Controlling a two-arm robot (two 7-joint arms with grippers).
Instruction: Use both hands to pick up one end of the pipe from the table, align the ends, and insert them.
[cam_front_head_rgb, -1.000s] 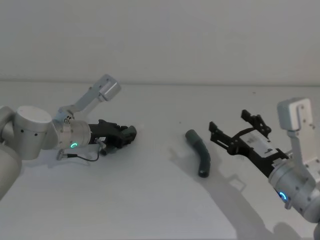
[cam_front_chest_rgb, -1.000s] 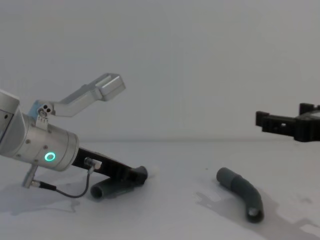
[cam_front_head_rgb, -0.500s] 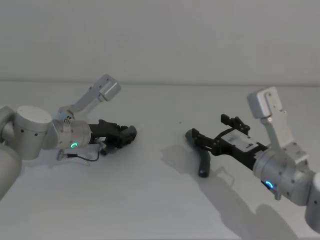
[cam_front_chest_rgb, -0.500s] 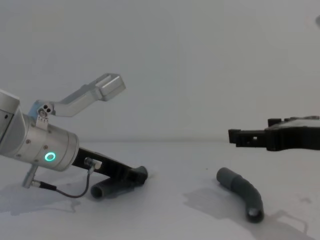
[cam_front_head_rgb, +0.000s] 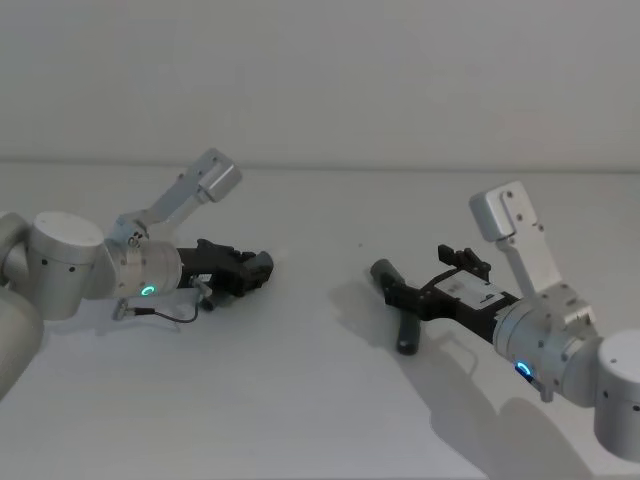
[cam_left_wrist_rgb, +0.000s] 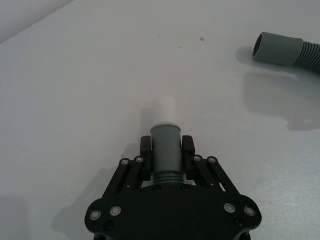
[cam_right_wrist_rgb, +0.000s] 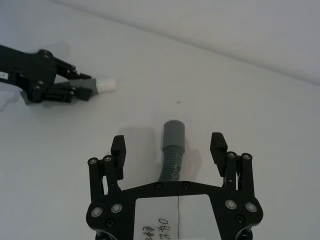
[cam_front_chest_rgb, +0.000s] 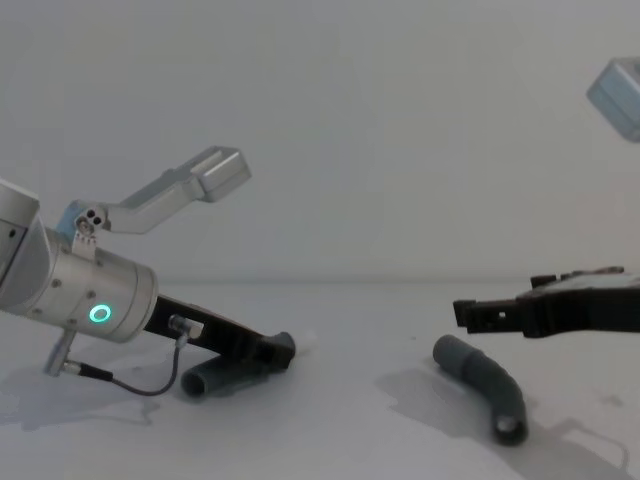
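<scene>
While the left gripper (cam_left_wrist_rgb: 166, 146) clamped the white-tipped piece (cam_left_wrist_rgb: 164, 131) at nine o'clock, the right gripper (cam_right_wrist_rgb: 170, 145) hung wide-open over the cuffed piece (cam_right_wrist_rgb: 174, 134) at three o'clock.

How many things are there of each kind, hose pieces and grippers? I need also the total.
Hose pieces: 2, the held piece and the lying piece
Grippers: 2, left gripper and right gripper
Total: 4

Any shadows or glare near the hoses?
Head view: the right gripper casts a shadow on the table left of the cuffed hose piece. Left wrist view: same patch beside that cuff; the left gripper, holding the white-tipped piece, darkens the table under it. Neither shows glare.
</scene>
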